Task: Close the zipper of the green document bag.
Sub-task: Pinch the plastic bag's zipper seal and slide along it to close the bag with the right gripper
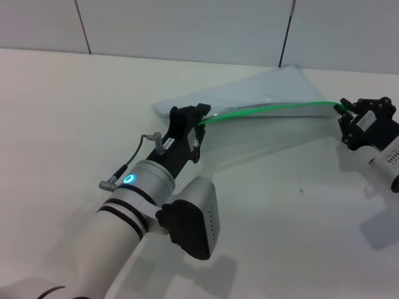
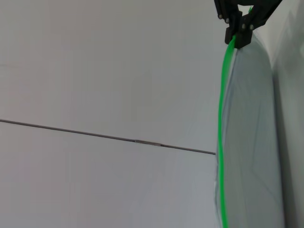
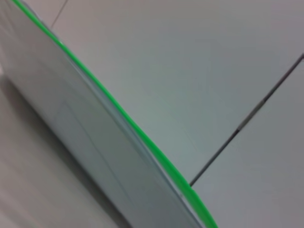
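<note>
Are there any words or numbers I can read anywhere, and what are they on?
None can be read.
A small white label on the left gripper: too small to read.
Dark marks on the white right arm behind the right gripper: too blurred to read.
The green document bag shows no print.

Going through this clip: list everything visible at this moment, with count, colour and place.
green document bag: one, translucent pale blue-white, on the white table toward its far side, zipper edge lifted between the two grippers.
zipper: one, bright green strip along the bag's near long edge, running from the left gripper to the right gripper.
table: one, white, under everything.
wall: pale panels with dark seams, behind the table.
left gripper: one, black, at the zipper's left end, fingers shut on it; grey-white arm with a lit cyan ring behind it.
right gripper: one, black, at the zipper's right end, fingers shut on it.
</note>
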Controlling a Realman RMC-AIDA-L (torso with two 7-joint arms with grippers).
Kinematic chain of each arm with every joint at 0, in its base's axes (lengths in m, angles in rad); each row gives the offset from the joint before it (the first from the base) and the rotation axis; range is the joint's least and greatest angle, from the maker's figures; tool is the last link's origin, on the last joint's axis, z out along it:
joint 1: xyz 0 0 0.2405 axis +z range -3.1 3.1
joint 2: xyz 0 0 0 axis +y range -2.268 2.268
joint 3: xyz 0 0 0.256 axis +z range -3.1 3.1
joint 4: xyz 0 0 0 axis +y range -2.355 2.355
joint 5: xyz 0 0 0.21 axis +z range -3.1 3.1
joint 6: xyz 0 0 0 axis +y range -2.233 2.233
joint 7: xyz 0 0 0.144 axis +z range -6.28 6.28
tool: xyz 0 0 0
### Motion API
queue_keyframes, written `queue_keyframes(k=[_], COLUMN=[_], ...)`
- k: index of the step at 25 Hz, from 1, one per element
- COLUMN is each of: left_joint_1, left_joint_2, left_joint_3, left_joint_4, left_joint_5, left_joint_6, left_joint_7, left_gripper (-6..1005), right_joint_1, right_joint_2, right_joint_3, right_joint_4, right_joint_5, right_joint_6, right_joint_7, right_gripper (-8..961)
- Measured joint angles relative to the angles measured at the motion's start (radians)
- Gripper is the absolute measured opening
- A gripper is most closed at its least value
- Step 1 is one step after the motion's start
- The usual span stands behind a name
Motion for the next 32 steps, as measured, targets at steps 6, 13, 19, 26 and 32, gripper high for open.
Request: queue_keyframes(k=[6,13,19,26,32], left_joint_1=[0.001,0.0,0.0,0.0,0.0], left_joint_2=[0.0,0.0,0.0,0.0,0.0], left_joint_3=[0.0,0.0,0.0,0.0,0.0], left_joint_4=[0.001,0.002,0.003,0.003,0.003], left_joint_5=[0.0,0.006,0.009,0.009,0.009], left_joint_6=[0.0,0.0,0.0,0.0,0.0], left_joint_7=[0.001,0.0,-0.001,-0.002,-0.002], left_gripper=[57,58,58,58,58], right_joint_1=[0.0,-0.003,-0.004,-0.009,-0.012], right_joint_2=[0.001,0.0,0.0,-0.001,-0.001], right_joint_3=[0.021,0.048,0.067,0.076,0.093], right_joint_4=[-0.01,-0.019,-0.026,-0.039,-0.049], right_joint_5=[0.0,0.0,0.0,0.0,0.0], right_joint_6=[0.013,0.031,0.051,0.054,0.054], right_joint_7=[0.0,0.0,0.0,0.0,0.0], right_gripper=[79,79,79,79,80])
